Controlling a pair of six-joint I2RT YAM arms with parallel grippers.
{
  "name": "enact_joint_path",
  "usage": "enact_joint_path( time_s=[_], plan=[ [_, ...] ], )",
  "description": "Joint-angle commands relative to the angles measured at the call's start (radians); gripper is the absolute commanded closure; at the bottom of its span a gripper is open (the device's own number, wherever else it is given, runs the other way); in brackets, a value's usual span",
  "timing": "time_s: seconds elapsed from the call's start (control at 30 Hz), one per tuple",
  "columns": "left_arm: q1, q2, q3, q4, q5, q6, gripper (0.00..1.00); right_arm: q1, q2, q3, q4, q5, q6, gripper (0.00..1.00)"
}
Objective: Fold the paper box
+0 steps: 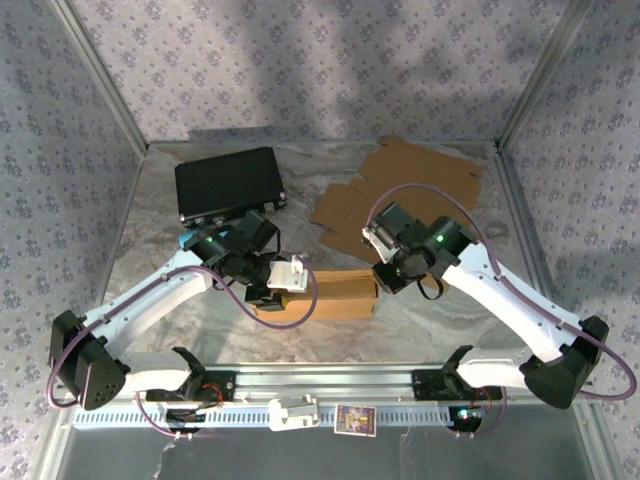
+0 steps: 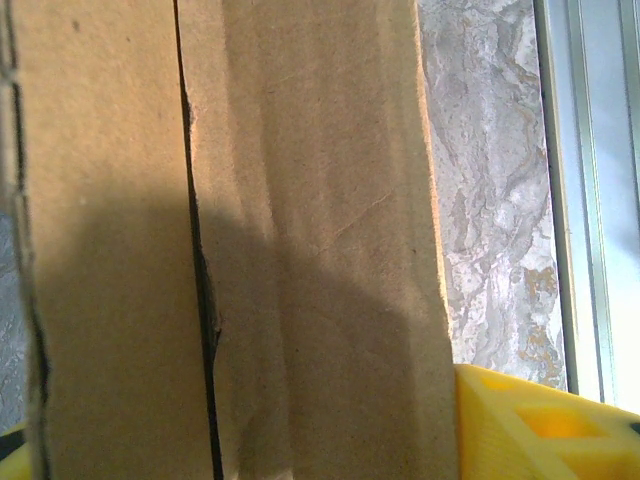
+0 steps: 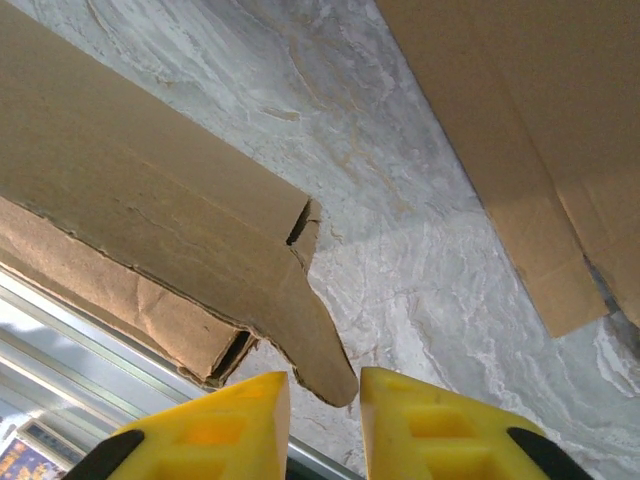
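Observation:
The paper box (image 1: 332, 296) lies as a folded brown cardboard block in the middle of the table. My left gripper (image 1: 283, 284) is at its left end. In the left wrist view the paper box (image 2: 300, 240) spans the whole gap of the left gripper (image 2: 240, 445), and a yellow finger (image 2: 540, 420) lies against its right edge. My right gripper (image 1: 386, 268) is at the box's right end. In the right wrist view the right gripper (image 3: 325, 385) has its jaws a little apart, with the rounded tip of a loose flap (image 3: 315, 345) between them, not pinched.
A flat unfolded cardboard sheet (image 1: 400, 185) lies at the back right, also seen as the cardboard sheet (image 3: 520, 130). A black case (image 1: 228, 184) sits at the back left. A white clip (image 1: 297, 410) and a small card (image 1: 354, 420) rest on the front rail.

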Motion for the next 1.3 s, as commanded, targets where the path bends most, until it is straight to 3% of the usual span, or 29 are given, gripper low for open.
enact_joint_path(
  time_s=[0.0, 0.23, 0.37, 0.7, 1.03, 1.27],
  plan=[
    [-0.002, -0.013, -0.014, -0.021, 0.002, -0.013, 0.39, 0.008, 0.001, 0.007, -0.009, 0.032, -0.003, 0.78],
    [-0.003, -0.012, -0.014, -0.002, -0.006, -0.038, 0.38, 0.021, 0.018, 0.023, -0.006, 0.036, 0.022, 0.96],
    [-0.005, -0.010, -0.014, 0.008, -0.007, -0.053, 0.38, 0.031, 0.026, 0.025, -0.002, 0.031, 0.070, 1.00],
    [-0.013, -0.018, -0.020, 0.024, -0.028, -0.068, 0.34, 0.025, 0.032, 0.042, -0.006, -0.011, 0.184, 1.00],
    [-0.014, -0.031, -0.026, 0.035, -0.036, -0.078, 0.32, -0.075, 0.015, 0.037, 0.002, -0.127, 0.211, 1.00],
    [-0.015, -0.031, -0.030, 0.045, -0.036, -0.089, 0.32, -0.080, 0.026, 0.044, 0.006, -0.145, 0.248, 1.00]
  ],
)
